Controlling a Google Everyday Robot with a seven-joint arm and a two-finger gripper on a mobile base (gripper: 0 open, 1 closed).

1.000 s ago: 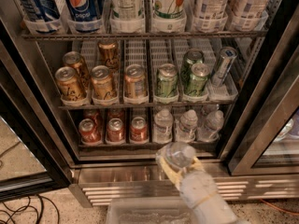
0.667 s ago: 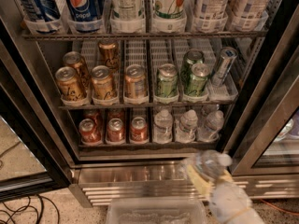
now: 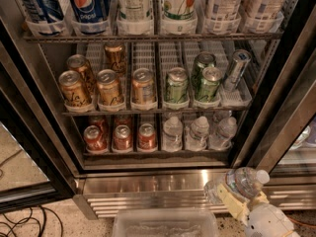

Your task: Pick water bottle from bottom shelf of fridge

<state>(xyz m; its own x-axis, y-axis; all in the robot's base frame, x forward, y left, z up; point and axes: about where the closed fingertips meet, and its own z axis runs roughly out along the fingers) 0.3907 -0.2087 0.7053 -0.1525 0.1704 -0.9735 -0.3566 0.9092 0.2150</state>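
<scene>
The fridge point(image 3: 148, 181) stands open in front of me, with a louvred steel grille at its base. Its bottom shelf point(image 3: 158, 153) holds red cans point(image 3: 121, 137) on the left and clear water bottles point(image 3: 197, 132) on the right. My gripper point(image 3: 233, 194) is at the lower right, in front of the grille and outside the fridge. It is shut on a clear ribbed water bottle point(image 3: 244, 180), held tilted with its white cap point(image 3: 262, 176) pointing right. The cream fingers point(image 3: 229, 200) grip the bottle's lower side.
The middle rack holds gold cans point(image 3: 108, 88) and green cans point(image 3: 177, 85). Soda cans stand on the top rack. A clear plastic bin point(image 3: 163, 223) sits below the grille. Black door frames flank the opening point(image 3: 29, 147). Cables point(image 3: 19, 226) lie on the floor.
My gripper has moved to the right along the front of the grille with the water bottle in it. The bottle has tipped so that its cap points right.
</scene>
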